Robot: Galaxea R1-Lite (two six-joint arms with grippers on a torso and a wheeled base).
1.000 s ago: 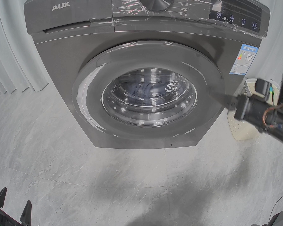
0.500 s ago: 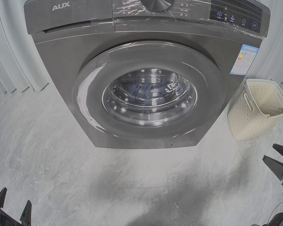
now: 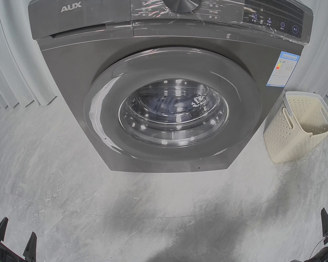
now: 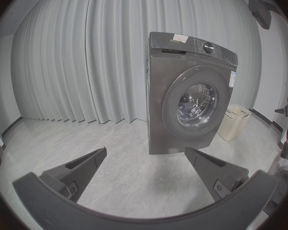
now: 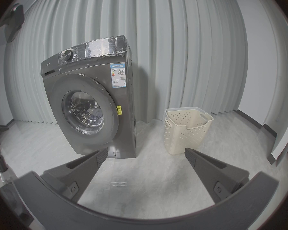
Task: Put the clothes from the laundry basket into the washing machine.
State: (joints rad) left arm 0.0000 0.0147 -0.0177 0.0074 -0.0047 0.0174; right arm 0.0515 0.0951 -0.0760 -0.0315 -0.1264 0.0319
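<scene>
The grey washing machine [image 3: 171,91] stands in front of me with its round door [image 3: 173,111] shut; dark cloth shows behind the glass. The cream perforated laundry basket [image 3: 299,128] stands on the floor to the machine's right, and its visible inside looks bare. My left gripper [image 3: 15,233] is low at the near left, open, holding nothing. A single finger of my right gripper [image 3: 326,222] shows at the near right edge. In the right wrist view that right gripper [image 5: 145,154] is open, far from the basket [image 5: 185,130] and machine [image 5: 89,99].
Pale curtains [image 4: 86,64] hang behind the machine. Grey marble floor [image 3: 153,208] stretches between me and the machine. In the left wrist view, my left gripper [image 4: 145,152] faces the machine [image 4: 188,96] from some distance.
My right arm has pulled back from in front of the basket, at the machine's right side, to the near right edge. The basket is now uncovered. The left gripper has stayed put.
</scene>
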